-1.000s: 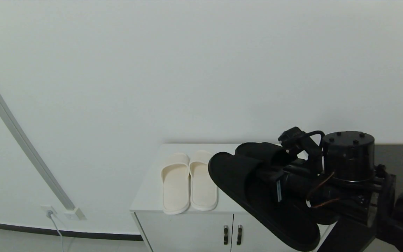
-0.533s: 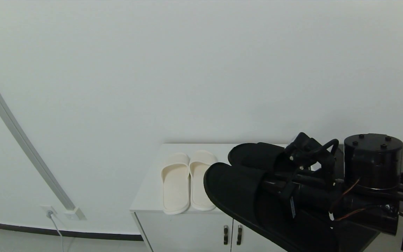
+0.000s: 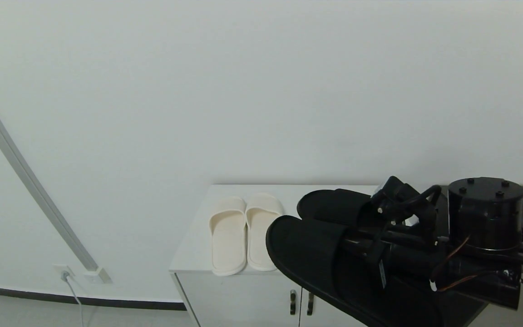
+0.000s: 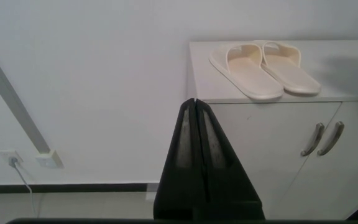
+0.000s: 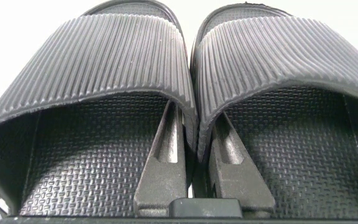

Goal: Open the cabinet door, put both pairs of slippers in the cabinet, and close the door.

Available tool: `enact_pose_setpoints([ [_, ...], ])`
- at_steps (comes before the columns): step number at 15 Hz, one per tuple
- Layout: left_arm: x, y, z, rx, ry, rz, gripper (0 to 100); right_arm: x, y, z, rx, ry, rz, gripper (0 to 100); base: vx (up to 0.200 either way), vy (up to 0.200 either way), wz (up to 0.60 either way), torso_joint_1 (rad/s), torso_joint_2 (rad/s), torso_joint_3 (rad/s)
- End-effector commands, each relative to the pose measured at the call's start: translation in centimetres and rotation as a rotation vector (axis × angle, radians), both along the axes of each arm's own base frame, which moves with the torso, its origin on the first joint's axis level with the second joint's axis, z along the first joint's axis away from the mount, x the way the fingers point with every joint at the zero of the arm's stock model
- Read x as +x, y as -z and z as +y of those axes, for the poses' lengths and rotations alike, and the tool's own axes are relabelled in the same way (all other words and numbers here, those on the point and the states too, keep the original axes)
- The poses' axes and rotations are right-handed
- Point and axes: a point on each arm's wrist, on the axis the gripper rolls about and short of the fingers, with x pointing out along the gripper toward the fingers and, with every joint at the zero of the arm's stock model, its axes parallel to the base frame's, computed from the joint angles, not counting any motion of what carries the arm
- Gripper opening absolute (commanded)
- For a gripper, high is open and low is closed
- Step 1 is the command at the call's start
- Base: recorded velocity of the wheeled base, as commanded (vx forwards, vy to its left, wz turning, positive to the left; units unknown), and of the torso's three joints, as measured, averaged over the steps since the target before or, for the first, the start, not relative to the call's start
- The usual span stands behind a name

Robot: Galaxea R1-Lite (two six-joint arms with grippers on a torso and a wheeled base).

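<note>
In the head view my right gripper (image 3: 361, 240) is holding the black slippers (image 3: 311, 236) in the air before the cabinet (image 3: 193, 250), while the white slippers (image 3: 245, 234) are lying on its top and its doors (image 3: 243, 299) are standing closed. In the left wrist view my left gripper (image 4: 196, 107) is hanging before the cabinet, pressed together and empty. In the right wrist view my fingers (image 5: 165, 155) are pinching the black pair's inner walls, one finger inside each slipper.
</note>
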Motion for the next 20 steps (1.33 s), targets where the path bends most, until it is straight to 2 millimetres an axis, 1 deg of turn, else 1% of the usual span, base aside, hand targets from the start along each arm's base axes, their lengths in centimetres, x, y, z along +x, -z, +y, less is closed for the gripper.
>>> enact_pose_setpoints([
  [1, 0.0, 0.0, 0.0, 0.000, -0.001, 0.001, 0, 0.0, 0.1, 0.0, -0.002, -0.001, 0.003, 0, -0.200, 0.000, 0.00, 0.017, 0.00, -0.002],
  [5, 0.0, 0.0, 0.0, 0.000, -0.001, 0.001, 0, 0.1, 0.4, 0.0, -0.005, 0.000, 0.013, 0, -0.200, 0.000, 0.00, -0.004, 0.00, 0.005],
  [13, 0.0, 0.0, 0.0, 0.000, -0.001, 0.001, 0, -0.1, 0.7, -0.1, -0.015, -0.010, 0.023, 0, 0.000, 0.000, 0.00, 0.000, 0.00, 0.000],
  [16, 0.0, 0.0, 0.0, 0.000, -0.001, 0.001, 0, -0.5, 1.5, -0.4, -0.033, -0.019, 0.046, 0, 0.000, 0.000, 0.00, 0.000, 0.00, 0.000],
  [20, 0.0, 0.0, 0.0, -0.002, -0.001, 0.001, 0, -0.9, 1.7, -0.7, -0.038, -0.021, 0.051, 0, 0.000, 0.000, 0.00, 0.000, 0.00, 0.000],
])
